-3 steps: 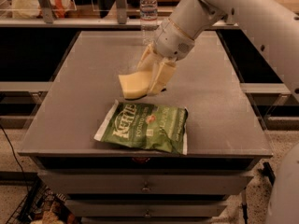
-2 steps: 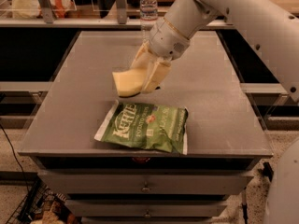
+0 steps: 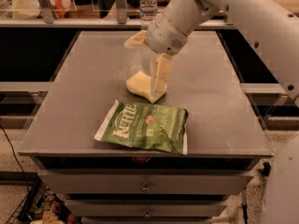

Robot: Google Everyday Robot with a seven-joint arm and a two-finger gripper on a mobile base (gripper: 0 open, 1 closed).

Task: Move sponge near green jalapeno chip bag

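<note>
The end effector (image 3: 144,68) stands wide open because the sponge (image 3: 138,84) rests on the tabletop (image 3: 70,101), just beside the green jalapeno chip bag (image 3: 145,126).

Arm (image 3: 252,17): white, enters from the upper right and slopes down and to the left. Wrist (image 3: 168,29): pale cylindrical housing, tilted, end face turned down-left. Tool (image 3: 144,69): hangs low over the middle of the worktop (image 3: 84,78), directly below the wrist. Two cream fingers (image 3: 161,73), well apart: one points almost straight down with its tip close to the surface, the other juts up and left beside the housing. Jaws appear spread wide; the upper finger is partly hidden. White body shell (image 3: 285,181) at the lower right edge.
</note>
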